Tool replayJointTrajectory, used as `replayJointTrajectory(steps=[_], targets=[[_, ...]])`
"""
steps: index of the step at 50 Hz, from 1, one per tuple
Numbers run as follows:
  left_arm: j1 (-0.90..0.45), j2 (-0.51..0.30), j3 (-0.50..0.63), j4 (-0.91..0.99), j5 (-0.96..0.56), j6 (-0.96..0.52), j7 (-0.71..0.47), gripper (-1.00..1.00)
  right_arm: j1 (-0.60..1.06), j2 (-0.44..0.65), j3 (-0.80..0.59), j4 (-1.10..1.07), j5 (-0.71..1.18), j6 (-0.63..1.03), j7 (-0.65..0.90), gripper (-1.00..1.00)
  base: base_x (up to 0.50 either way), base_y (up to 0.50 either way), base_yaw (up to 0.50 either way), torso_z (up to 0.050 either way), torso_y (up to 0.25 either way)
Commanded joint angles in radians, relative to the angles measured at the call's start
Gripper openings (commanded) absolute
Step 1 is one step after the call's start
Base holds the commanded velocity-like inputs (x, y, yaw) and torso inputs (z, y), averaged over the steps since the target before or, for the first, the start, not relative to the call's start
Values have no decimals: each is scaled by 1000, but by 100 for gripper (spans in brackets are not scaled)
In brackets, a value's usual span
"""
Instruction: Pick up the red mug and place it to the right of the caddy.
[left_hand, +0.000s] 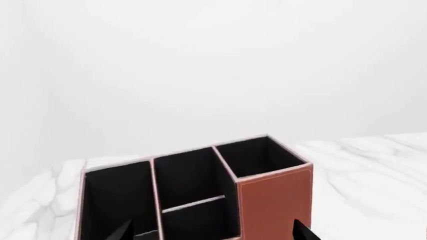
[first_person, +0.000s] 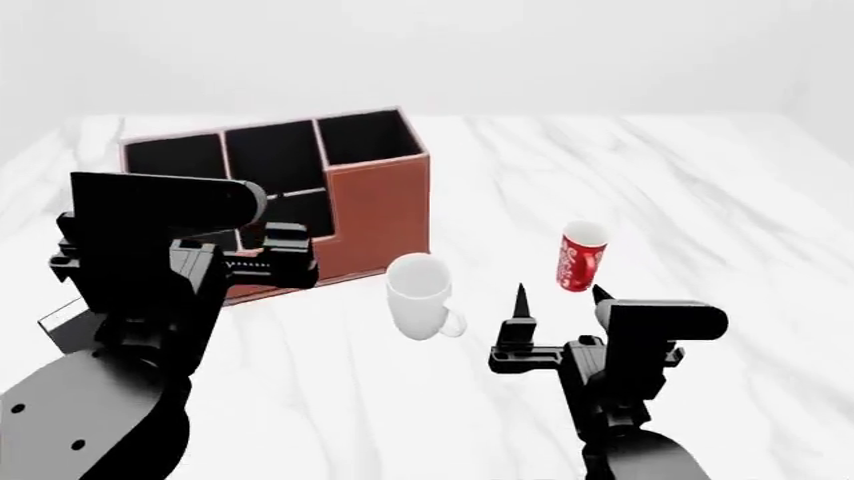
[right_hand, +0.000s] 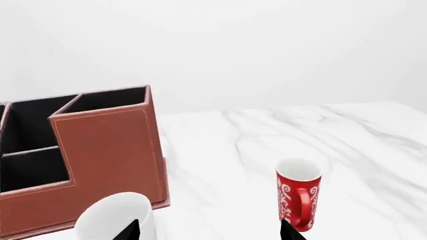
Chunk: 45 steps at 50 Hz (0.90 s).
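Note:
The red mug (first_person: 581, 257) with a white swirl pattern stands upright on the marble table, right of the white mug; in the right wrist view (right_hand: 299, 200) its handle faces the camera. The reddish-brown caddy (first_person: 327, 190) with black compartments stands at the table's left; it also shows in the left wrist view (left_hand: 270, 200) and the right wrist view (right_hand: 107, 145). My right gripper (first_person: 558, 298) is open and empty, just in front of the red mug. My left gripper (left_hand: 212, 232) is open and empty, hovering at the caddy's front.
A plain white footed mug (first_person: 419, 294) stands between the caddy and the red mug, close to my right gripper; it shows in the right wrist view (right_hand: 117, 220). A small black book (first_person: 60, 320) lies at the left, mostly hidden by my left arm. The marble table (first_person: 694, 180) stretches right.

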Motion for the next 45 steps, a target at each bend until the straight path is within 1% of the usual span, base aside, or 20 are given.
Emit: replayJointTrajectory(steps=[1, 5, 32, 37, 45], targets=[[-34, 2, -25, 15, -53, -41, -42, 100, 14, -16, 32, -12, 12, 28, -13, 100, 445, 0, 0, 0, 0], [-27, -2, -26, 9, -60, -27, -46, 100, 16, -14, 31, 4, 17, 19, -16, 100, 268, -38, 0, 0, 4], [-20, -19, -34, -3, -110, -6, -79, 100, 8, 11, -10, 7, 26, 3, -6, 100, 499, 0, 0, 0, 1], [-21, -22, -38, -6, -120, -4, -85, 100, 9, 13, -11, 8, 31, 8, 0, 100, 280, -316, 0, 0, 2], [-20, -27, -40, -9, -134, 1, -95, 100, 11, 17, -22, 11, 27, 6, 11, 100, 489, -9, 0, 0, 0]])
